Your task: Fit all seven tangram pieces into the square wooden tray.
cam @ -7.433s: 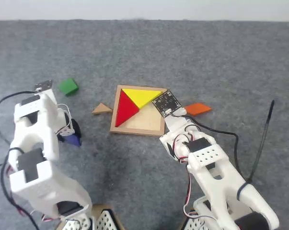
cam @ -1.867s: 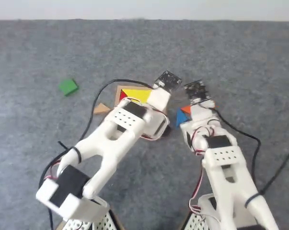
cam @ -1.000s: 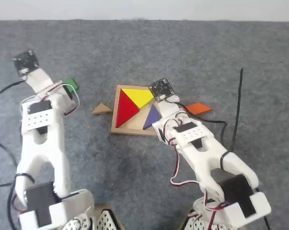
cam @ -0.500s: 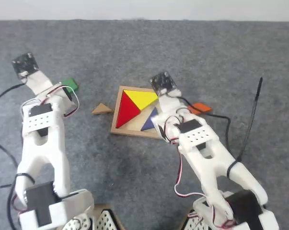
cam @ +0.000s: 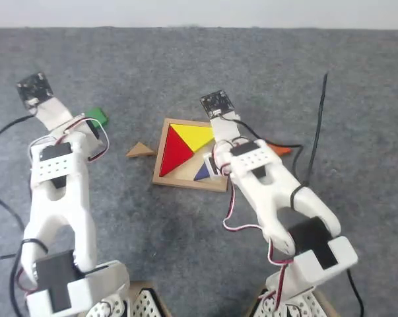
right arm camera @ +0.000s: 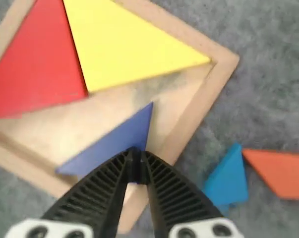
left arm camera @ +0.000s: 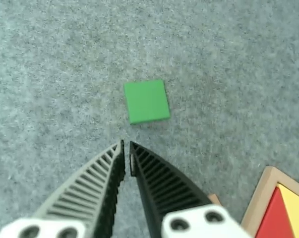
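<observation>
Right wrist view: the right gripper (right arm camera: 135, 152), jaws pressed together, has its tips on the blue triangle (right arm camera: 114, 141), which lies in the wooden tray (right arm camera: 223, 62), pointing ahead toward the yellow triangle (right arm camera: 124, 44). Far off, the left gripper (left arm camera: 125, 145), also closed, faces the green square (left arm camera: 147, 101).

My grey-felt table (cam: 304, 72), w/ tray (cam: 182, 183), green square (left arm camera: 147, 101), tan triangle (cam: 140, 150), orange piece (right arm camera: 280, 171) & blue triangle (right arm camera: 228, 178) on it.

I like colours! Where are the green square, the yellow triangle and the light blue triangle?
green square (left arm camera: 147, 101): left wrist view, middle of its top face.
yellow triangle (right arm camera: 124, 47): right wrist view, middle of its flat face.
light blue triangle (right arm camera: 229, 181): right wrist view, middle of its face.
</observation>
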